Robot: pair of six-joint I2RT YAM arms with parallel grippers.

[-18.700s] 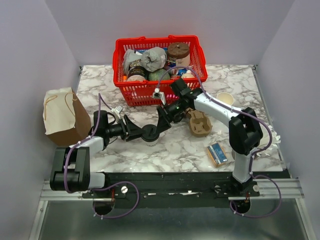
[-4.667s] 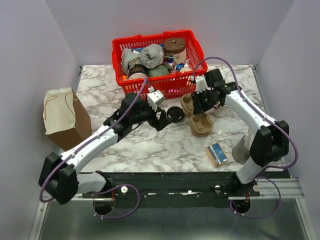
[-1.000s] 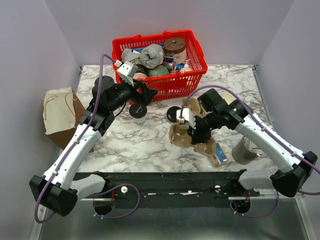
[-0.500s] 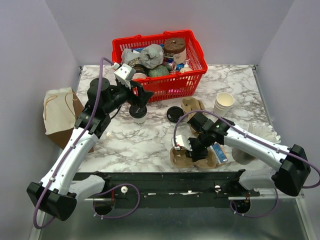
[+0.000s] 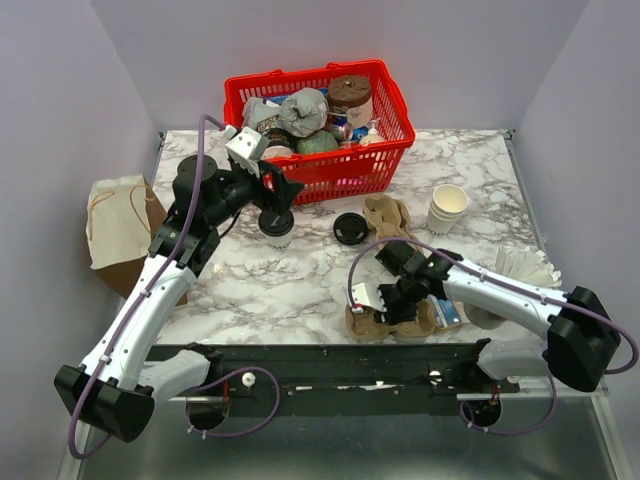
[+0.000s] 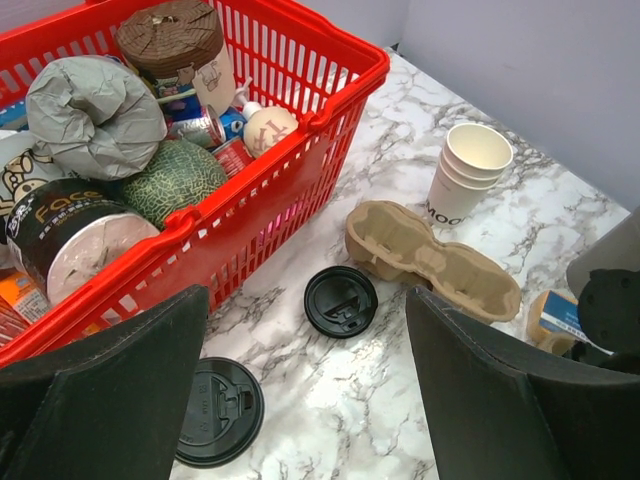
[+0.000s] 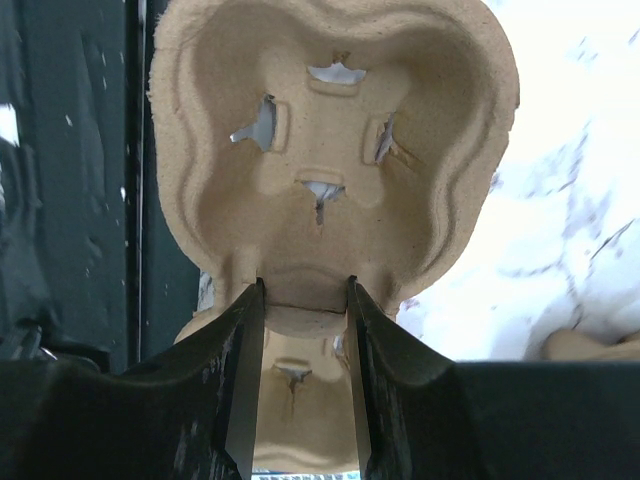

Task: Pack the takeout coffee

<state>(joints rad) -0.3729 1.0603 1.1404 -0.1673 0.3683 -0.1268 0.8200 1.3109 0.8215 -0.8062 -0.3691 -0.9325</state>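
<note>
Takeout coffee (black-lidded, upright) under gaping left gripper; right gripper pinches carrier.

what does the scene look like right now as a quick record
takeout coffee: upright on the table, lid on, in front of the red basket
left fingers: open, raised high above the coffee, not closed on it
right fingers: shut on a pulp cup carrier at the table's near edge
second carrier: next to the loose black lid
paper bag: far left
</note>
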